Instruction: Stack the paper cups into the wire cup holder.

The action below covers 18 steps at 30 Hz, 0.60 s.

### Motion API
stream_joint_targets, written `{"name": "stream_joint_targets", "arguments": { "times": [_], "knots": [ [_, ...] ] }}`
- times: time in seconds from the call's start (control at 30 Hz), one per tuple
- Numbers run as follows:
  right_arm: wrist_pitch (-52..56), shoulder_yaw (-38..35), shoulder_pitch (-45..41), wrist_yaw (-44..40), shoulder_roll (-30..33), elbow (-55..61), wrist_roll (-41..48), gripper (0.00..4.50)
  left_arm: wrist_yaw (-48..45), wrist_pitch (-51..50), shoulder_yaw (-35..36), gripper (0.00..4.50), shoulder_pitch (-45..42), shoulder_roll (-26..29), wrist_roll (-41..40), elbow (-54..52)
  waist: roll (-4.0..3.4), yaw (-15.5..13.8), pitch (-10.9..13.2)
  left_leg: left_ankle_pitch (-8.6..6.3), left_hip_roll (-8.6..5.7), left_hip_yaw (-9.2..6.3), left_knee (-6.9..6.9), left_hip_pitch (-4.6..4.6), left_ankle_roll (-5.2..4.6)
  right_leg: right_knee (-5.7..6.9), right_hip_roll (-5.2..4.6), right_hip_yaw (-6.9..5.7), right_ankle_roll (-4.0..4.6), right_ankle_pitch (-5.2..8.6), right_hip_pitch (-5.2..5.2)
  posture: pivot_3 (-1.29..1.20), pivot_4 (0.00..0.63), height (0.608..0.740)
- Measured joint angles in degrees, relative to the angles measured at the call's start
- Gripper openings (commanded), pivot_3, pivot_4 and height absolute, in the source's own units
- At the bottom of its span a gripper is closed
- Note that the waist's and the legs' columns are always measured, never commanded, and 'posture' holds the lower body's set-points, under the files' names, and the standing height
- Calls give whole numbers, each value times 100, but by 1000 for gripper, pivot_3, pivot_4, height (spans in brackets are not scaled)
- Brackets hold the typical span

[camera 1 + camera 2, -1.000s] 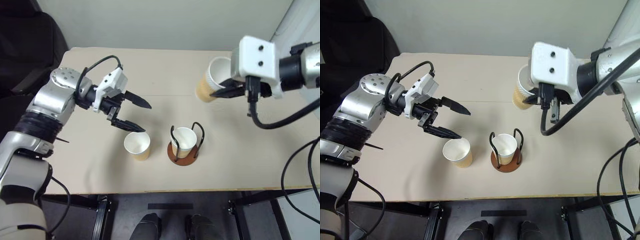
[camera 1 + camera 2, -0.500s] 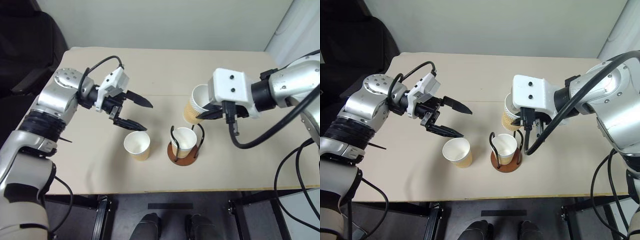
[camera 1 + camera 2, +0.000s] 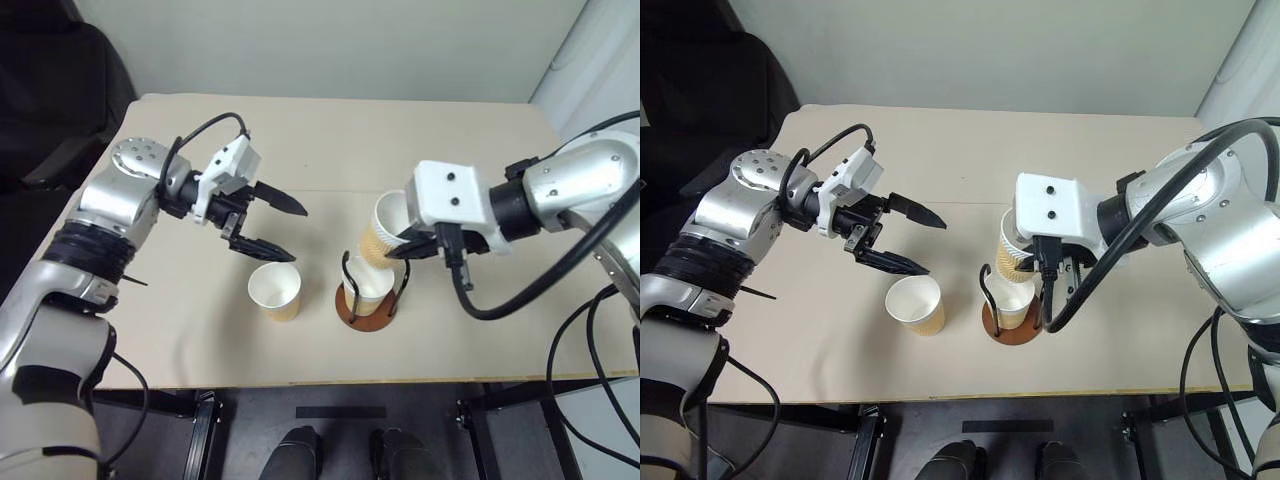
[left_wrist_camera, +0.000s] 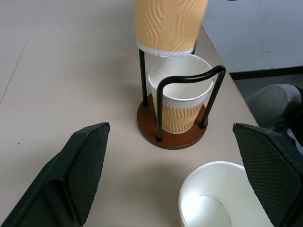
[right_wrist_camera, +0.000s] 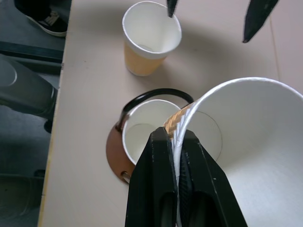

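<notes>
The right pincer (image 5: 176, 142) is closed on the rim of a paper cup (image 3: 383, 233), one finger inside the wall and one outside. That held cup is tilted, its mouth leaning toward the counter's far edge, and its bottom hangs right over the wire cup holder (image 3: 367, 303), level with the tops of the black loops. From the left wrist view its base sits just above the rim of the cup inside the holder, with no clear contact between them.

The wire cup holder stands near the front edge of the beige counter (image 3: 300, 140), about midway along it. A second paper cup (image 4: 181, 105) sits upright on the holder's brown disc, between the two wire loops.

A third paper cup (image 3: 275, 290) stands upright and loose on the counter just beside the holder, on the side toward the counter's left edge, not touching it.

The left pincer (image 3: 283, 232) hangs above the counter with its two black fingers spread wide, holding nothing. One fingertip (image 3: 278, 256) is over the far rim of the loose cup; I can't tell whether it touches the rim.
</notes>
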<state>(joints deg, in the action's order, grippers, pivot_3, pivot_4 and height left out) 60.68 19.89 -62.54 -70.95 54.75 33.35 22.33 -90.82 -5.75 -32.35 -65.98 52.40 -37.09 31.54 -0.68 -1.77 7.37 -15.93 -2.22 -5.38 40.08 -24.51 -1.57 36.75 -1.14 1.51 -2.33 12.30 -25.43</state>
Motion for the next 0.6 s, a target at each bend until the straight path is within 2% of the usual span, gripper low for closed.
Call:
{"name": "stream_joint_targets", "arguments": {
  "times": [0.6],
  "knots": [
    [-230, 371, 246, 106, -34, 9, -11, 35, 0, 77, -12, 4500, -20, -61, 5, 27, 0, 2, 0, 0, 1, 0, 0, 0, 0, 1, 0, 0, 0, 0, 0, 0, 150, 740]
  ]
}}
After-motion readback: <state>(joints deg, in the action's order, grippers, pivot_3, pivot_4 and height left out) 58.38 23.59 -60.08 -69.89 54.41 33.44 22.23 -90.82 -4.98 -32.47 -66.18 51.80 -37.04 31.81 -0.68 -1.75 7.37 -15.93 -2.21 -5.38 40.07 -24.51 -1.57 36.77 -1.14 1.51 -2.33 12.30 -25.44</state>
